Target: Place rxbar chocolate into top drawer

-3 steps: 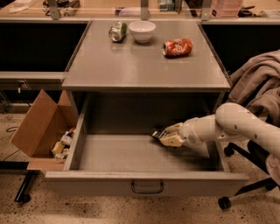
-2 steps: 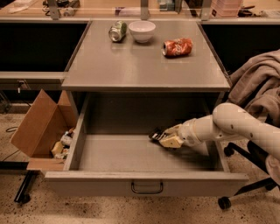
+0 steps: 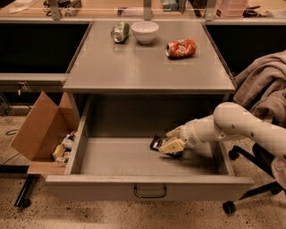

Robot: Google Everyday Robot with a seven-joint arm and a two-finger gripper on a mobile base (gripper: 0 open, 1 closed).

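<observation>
Well inside top drawer (image 3: 89, 191), gripper (image 3: 167, 146) releasing rxbar chocolate (image 3: 156, 143), open room leftward.

The gripper (image 3: 169, 146) sits low inside the top drawer (image 3: 89, 188), right of centre. It covers most of the rxbar chocolate (image 3: 156, 142), so only a dark end shows, and whether the bar touches the drawer floor cannot be told. The arm (image 3: 237, 121) runs off the right edge. The items in the cardboard box (image 3: 36, 129) are too small to name. Things on the back counter (image 3: 89, 10) are cut off by the top edge.
</observation>
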